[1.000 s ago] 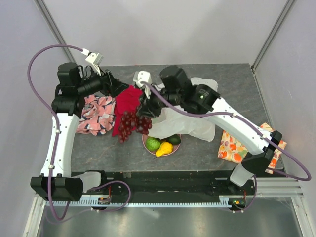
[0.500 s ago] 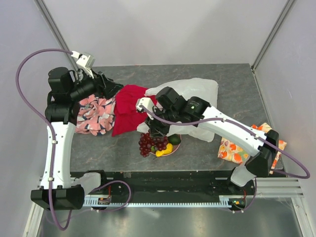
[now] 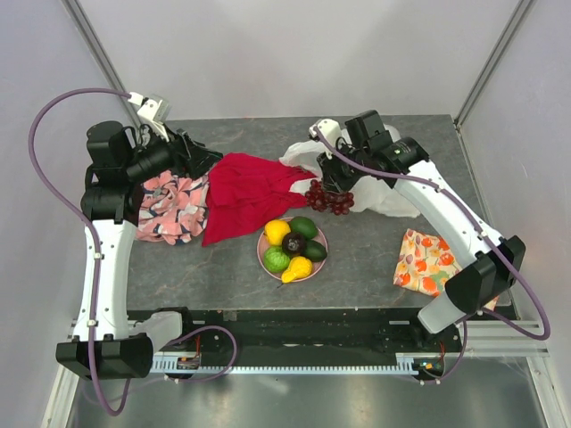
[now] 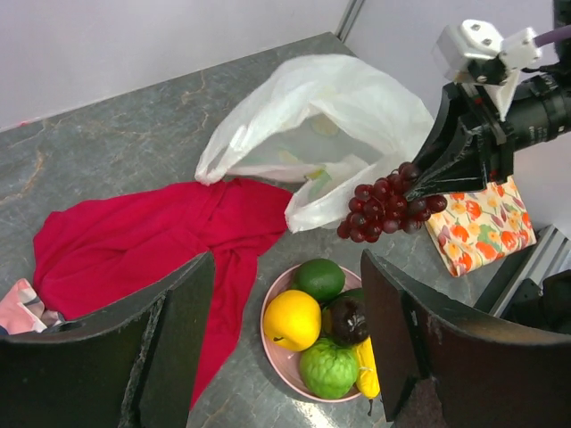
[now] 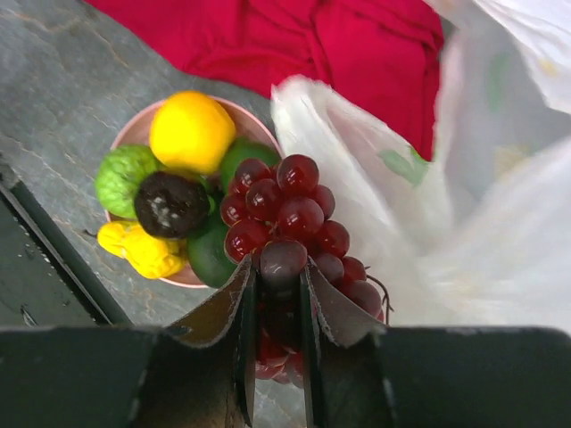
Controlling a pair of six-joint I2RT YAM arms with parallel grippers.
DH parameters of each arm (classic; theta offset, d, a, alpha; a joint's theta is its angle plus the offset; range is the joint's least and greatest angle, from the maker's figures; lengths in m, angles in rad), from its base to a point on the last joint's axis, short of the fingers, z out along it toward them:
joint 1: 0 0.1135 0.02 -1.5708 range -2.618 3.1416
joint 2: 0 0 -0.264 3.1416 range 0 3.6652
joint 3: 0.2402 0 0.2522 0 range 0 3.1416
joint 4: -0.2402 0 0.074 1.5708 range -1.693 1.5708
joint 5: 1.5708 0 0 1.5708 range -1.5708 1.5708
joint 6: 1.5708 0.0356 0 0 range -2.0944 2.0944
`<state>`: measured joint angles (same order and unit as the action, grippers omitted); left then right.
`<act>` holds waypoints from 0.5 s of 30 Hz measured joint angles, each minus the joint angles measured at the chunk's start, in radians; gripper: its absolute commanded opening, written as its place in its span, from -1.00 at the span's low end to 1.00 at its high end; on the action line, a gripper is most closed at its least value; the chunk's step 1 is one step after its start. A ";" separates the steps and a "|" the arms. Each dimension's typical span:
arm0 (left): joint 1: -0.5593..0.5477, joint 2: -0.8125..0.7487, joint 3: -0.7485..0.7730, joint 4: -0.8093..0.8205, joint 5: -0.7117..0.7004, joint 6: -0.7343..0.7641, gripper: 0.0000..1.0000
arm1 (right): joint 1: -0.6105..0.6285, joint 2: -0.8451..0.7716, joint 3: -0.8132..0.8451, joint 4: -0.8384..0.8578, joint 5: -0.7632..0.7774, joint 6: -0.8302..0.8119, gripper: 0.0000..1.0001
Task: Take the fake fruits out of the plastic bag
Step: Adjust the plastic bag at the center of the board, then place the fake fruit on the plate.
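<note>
The translucent white plastic bag lies crumpled at the back right of the table. My right gripper is shut on a dark red grape bunch, held in the air by the bag's near-left edge. A pink plate holds several fake fruits: a yellow-orange citrus, a bumpy green lime, a yellow pear, avocados and a dark fruit. My left gripper hangs open and empty above the red cloth's left end.
A red cloth lies spread between the bag and a pink floral cloth at the left. An orange fruit-printed cloth lies near the front right edge. A black rail runs along the near table edge.
The right arm swung the grape bunch from the back left of the plate, across the plate, down to the right beside the bag. The left arm drew back slightly left, then stayed still.
</note>
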<state>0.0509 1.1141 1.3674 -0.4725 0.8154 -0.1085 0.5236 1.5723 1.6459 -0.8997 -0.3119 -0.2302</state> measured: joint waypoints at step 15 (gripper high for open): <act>0.000 -0.004 -0.023 0.003 0.006 -0.007 0.46 | 0.238 -0.063 -0.040 0.014 -0.102 -0.003 -0.99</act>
<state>0.0509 1.1103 1.3449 -0.4694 0.8219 -0.1154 0.7616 1.5097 1.6062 -0.8860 -0.4137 -0.2329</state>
